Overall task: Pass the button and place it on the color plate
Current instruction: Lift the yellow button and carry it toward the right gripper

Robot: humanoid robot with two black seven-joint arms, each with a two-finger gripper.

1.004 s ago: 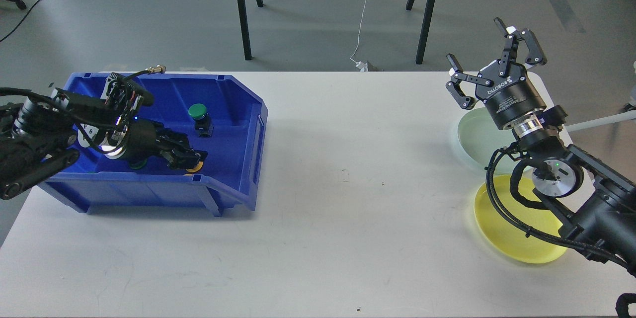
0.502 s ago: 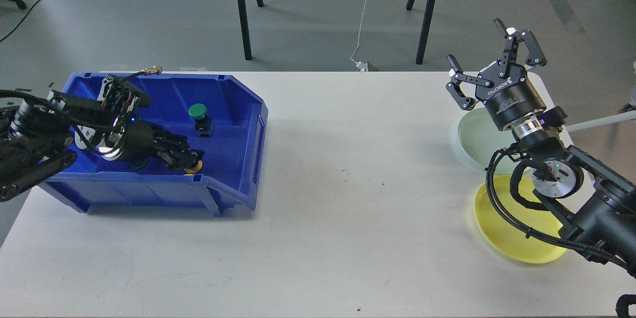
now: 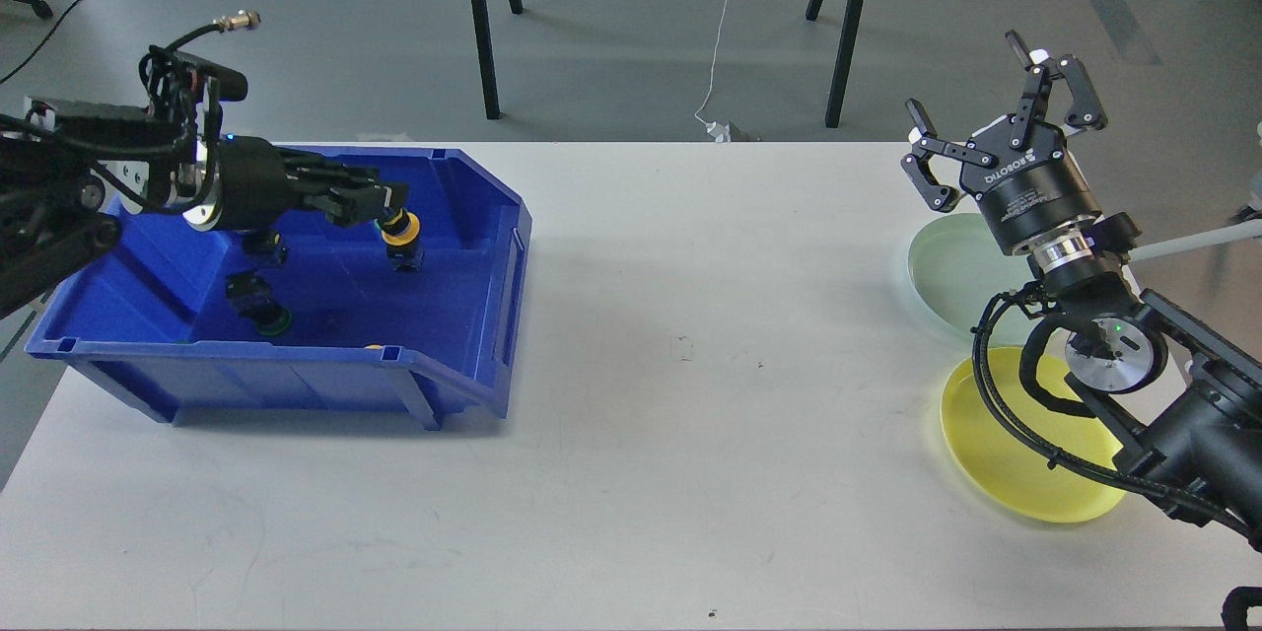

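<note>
My left gripper is shut on a yellow button and holds it up over the back right part of the blue bin. A green button lies on its side on the bin floor to the left. A bit of another yellow button shows behind the bin's front wall. A black body just under the held button may belong to the green button seen there earlier; its cap is hidden. My right gripper is open and empty, fingers up, above the pale green plate. The yellow plate lies nearer me.
The bin stands at the table's left, its open sloped side facing right. Both plates lie at the right edge, partly covered by my right arm. Black stand legs rise behind the table's far edge.
My left gripper has risen from the bin floor up and back, with the yellow button in it. My right gripper has shifted slightly right and stays open.
</note>
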